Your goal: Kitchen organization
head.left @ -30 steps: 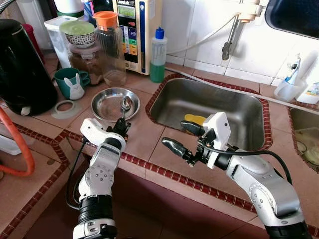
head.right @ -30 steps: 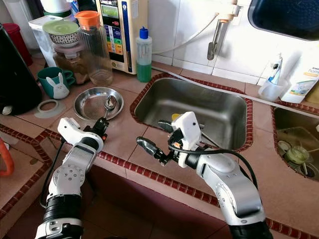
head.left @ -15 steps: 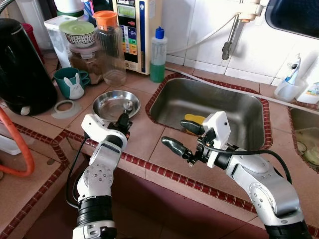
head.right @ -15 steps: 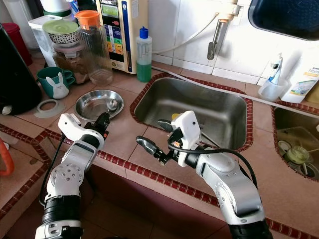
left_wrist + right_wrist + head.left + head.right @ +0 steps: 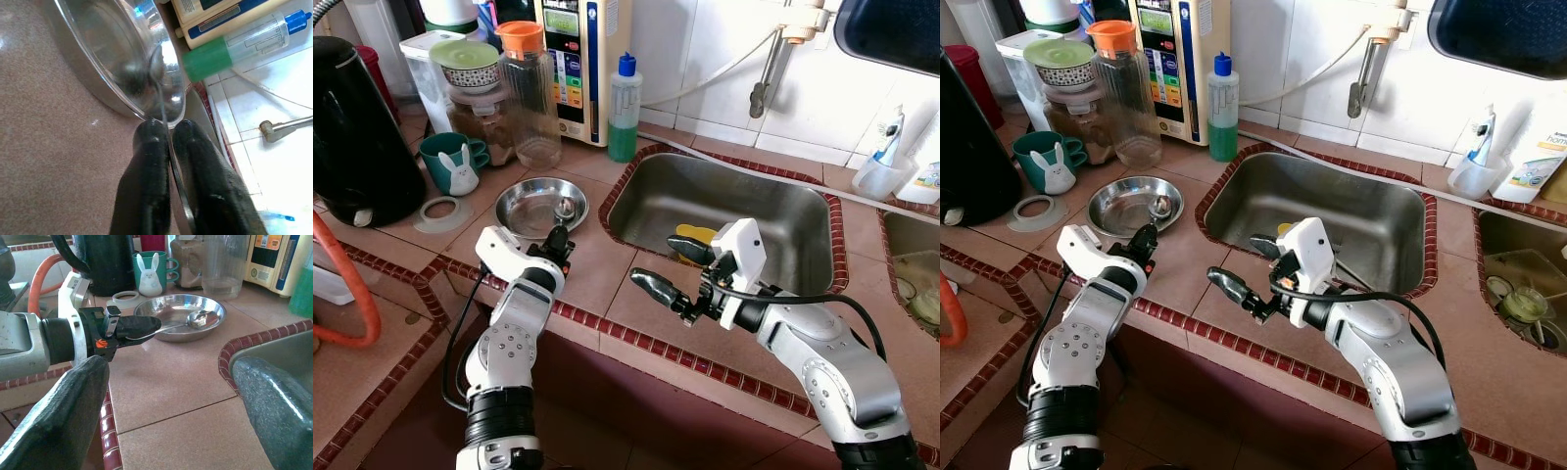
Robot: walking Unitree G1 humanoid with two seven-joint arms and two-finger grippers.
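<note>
Right gripper: your right gripper (image 5: 674,269) hangs over the near counter edge by the sink (image 5: 724,206), fingers spread wide with nothing between them (it is the farther arm from the work).
Left gripper: your left gripper (image 5: 139,327) is at the near rim of the bowl (image 5: 514,201), its two black fingers (image 5: 146,161) pinched together on the handle end of the spoon (image 5: 188,322).
Spoon: the handle runs straight out from your fingertips, away from you, and the head lies inside the bowl on its far right part, so the long axis is in line with the gripper.
Contact: the handle crosses the bowl's near rim; in the left wrist view it looks to rest on that rim, though you cannot be sure it touches.
Bowl: it sits flat on the tiled counter (image 5: 597,264), just left of the sink, between your left gripper and the glass jar (image 5: 530,93).
Beyond: the rabbit mug (image 5: 455,162) stands behind and to the left of the bowl, and the green bottle (image 5: 624,108) by the wall behind the sink corner.
Coming move: judging by this, everything turns on that in-line axis; a straight release or lift along it looks simplest, and a sideways pull could drag the bowl.
</note>
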